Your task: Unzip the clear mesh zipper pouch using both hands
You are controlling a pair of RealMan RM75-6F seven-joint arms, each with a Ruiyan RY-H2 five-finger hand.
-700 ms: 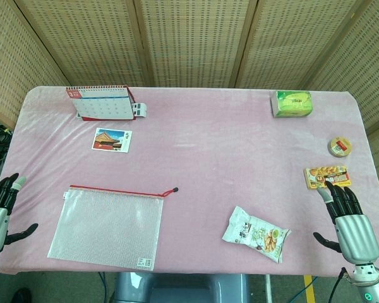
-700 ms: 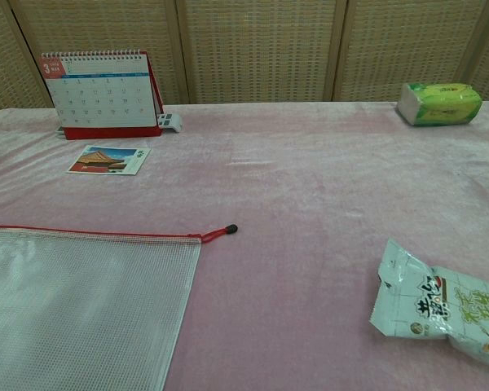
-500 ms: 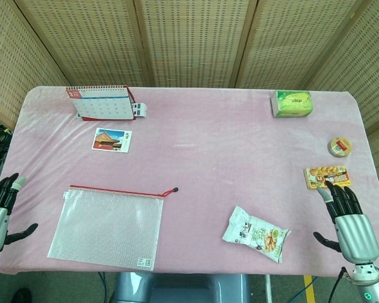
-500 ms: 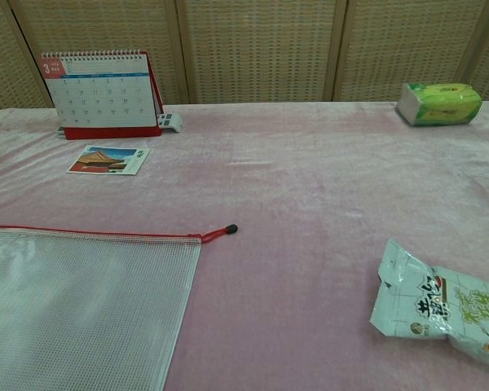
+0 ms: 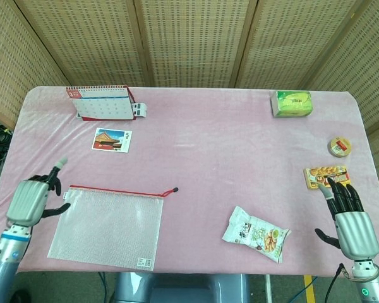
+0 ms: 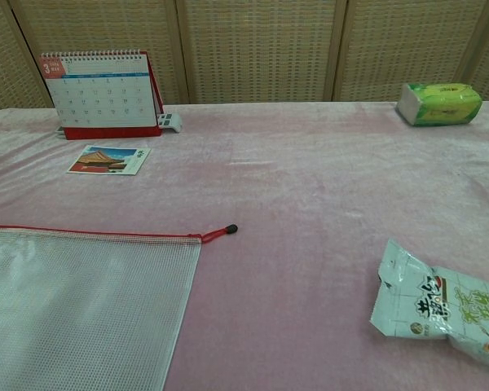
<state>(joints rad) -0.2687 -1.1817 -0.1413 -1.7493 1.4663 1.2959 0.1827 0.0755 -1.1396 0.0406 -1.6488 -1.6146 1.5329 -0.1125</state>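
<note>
The clear mesh zipper pouch lies flat at the table's front left, its red zipper along the far edge. The zipper pull sticks out at the pouch's right end. My left hand hovers just left of the pouch's top left corner, fingers partly curled, holding nothing. At the front right edge my right hand is open and also empty, far from the pouch. Neither hand shows in the chest view.
A snack bag lies front right. A desk calendar and a postcard sit back left. A green tissue pack, a tape roll and a small orange packet are on the right.
My left hand has moved in from the table's left edge toward the pouch's top left corner. The right hand has barely shifted. The pouch has not moved.
</note>
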